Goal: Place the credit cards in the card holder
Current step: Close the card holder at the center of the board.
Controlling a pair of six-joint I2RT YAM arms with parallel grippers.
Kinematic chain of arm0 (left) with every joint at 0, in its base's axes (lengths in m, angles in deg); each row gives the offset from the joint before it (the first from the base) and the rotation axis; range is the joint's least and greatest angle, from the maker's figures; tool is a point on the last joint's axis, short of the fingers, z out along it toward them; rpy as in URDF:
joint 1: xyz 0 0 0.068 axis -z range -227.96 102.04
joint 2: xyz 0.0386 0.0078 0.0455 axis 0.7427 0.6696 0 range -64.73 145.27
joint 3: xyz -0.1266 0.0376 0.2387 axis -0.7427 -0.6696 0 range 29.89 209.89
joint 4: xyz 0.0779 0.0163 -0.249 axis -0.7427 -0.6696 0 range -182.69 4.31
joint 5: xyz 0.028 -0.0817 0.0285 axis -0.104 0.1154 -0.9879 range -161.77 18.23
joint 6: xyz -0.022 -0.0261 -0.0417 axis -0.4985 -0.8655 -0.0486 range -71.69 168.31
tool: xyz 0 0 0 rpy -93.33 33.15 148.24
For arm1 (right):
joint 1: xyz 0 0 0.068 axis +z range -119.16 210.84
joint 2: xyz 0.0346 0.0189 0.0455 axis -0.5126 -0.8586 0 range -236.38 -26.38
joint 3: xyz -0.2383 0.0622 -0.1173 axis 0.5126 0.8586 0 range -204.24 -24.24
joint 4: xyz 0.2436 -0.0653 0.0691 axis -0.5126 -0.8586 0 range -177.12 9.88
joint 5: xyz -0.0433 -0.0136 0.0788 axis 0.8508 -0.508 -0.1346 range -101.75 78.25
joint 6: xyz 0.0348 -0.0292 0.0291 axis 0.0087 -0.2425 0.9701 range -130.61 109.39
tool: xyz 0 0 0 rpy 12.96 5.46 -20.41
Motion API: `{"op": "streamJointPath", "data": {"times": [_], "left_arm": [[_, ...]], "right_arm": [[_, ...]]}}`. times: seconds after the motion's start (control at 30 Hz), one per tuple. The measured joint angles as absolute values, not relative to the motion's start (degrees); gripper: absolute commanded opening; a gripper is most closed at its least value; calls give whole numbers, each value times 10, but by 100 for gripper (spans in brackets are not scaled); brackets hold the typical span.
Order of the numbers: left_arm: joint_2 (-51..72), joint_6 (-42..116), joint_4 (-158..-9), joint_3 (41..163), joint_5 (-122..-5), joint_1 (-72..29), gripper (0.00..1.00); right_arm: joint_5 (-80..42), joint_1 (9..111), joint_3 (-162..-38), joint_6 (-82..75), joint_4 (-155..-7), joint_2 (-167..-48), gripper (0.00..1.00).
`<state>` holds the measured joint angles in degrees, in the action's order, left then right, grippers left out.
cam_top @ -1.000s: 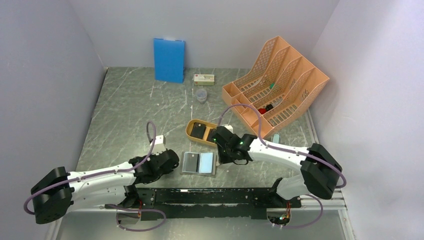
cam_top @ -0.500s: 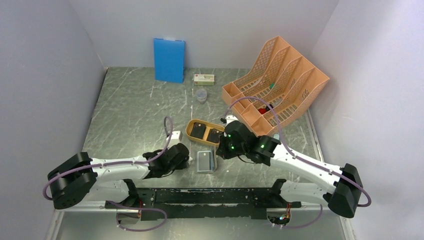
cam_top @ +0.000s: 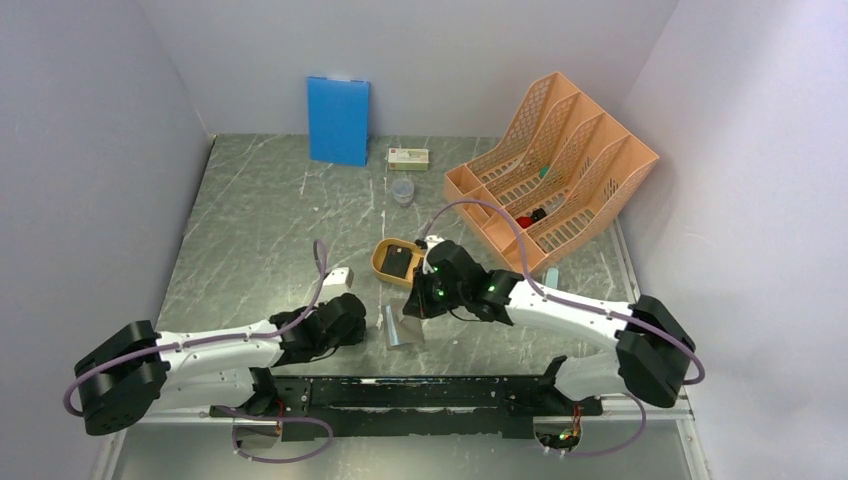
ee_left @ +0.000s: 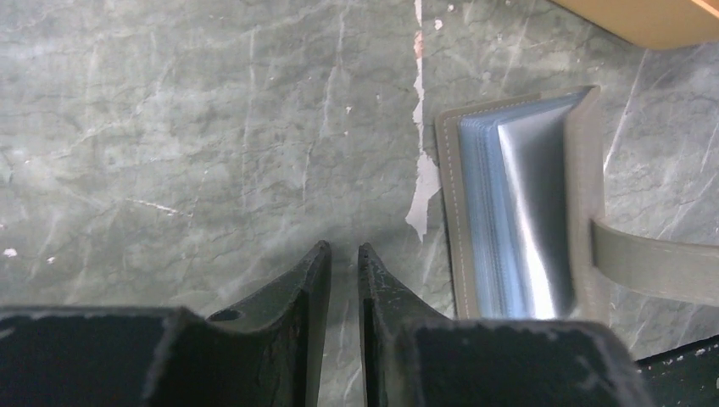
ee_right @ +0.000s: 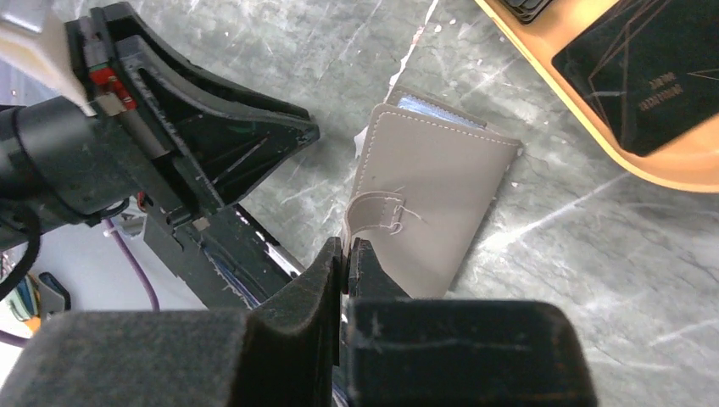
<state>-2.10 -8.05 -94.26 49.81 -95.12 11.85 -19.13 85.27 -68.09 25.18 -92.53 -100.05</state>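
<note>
At the lower middle of the overhead view, the card holder (ee_right: 432, 195) is found on the table (cam_top: 260, 220), between the two arms. It is seen as a small grey stitched case, half folded, with a stack of pale silvery-blue pockets showing at its open edge. No card can be seen in those pockets.

Its strap (ee_right: 373, 216) is pinched between the pressed-together fingers of the right gripper (ee_right: 346, 250). By this hold, one cover appears to be lifted and swung on the fold, probably so that the case can be turned or laid open for loading.

The left gripper (ee_left: 342, 250) is held low over the bare stone just left of the case. Its fingers are parted by only a narrow gap, and nothing is gripped between them. It is judged to be waiting there to steady the case or press a cover flat.

A little farther up, a yellow tray (ee_right: 687, 161) is set just beyond the case. One dark card (ee_right: 653, 68) with faint line markings is seen lying in it, and the edge of a second is glimpsed at the top of the right wrist view. The cards are thus not yet loaded.

Farthest back, a cup (cam_top: 402, 190), a small box (cam_top: 409, 157), a blue board (cam_top: 338, 120) against the wall and an orange file rack (cam_top: 550, 160) at the upper right are left apart from the work.
</note>
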Motion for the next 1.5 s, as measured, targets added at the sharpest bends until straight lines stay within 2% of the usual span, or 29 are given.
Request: {"op": "streamJointPath", "data": {"times": [0.33, 0.37, 0.4, 0.47, 0.5, 0.63, 0.73, 1.0, 1.03, 1.13, 1.23, 1.5], "left_arm": [[-51, -87, -961, 486, -955, 118, 25], [-51, -87, -961, 486, -955, 118, 25], [-51, -87, -961, 486, -956, 118, 25], [-51, -87, -962, 486, -956, 118, 25], [-51, -88, -963, 486, -957, 118, 25], [-62, -92, -980, 486, -963, 118, 25], [-73, -95, -992, 486, -970, 118, 26], [-97, -103, -1023, 486, -990, 118, 28], [-101, -105, -1025, 486, -991, 118, 28], [-111, -106, -1030, 486, -996, 118, 28], [-120, -105, -1031, 487, -998, 117, 30], [-171, -97, -1030, 489, -991, 115, 45]], "right_arm": [[-239, 854, -684, 267, -852, -1099, 0], [-244, 856, -688, 267, -849, -1112, 3], [-247, 856, -692, 266, -847, -1122, 11], [-257, 860, -701, 265, -844, -1143, 35], [-262, 862, -704, 264, -844, -1148, 42], [-278, 870, -712, 257, -851, -1145, 58], [-291, 872, -727, 247, -870, -1128, 62], [-262, 867, -768, 213, -964, -990, 60], [-250, 865, -768, 210, -975, -970, 57], [-203, 856, -755, 207, -996, -915, 34], [-173, 851, -726, 209, -1003, -900, 17], [-178, 854, -679, 239, -965, -1031, 13]]}}
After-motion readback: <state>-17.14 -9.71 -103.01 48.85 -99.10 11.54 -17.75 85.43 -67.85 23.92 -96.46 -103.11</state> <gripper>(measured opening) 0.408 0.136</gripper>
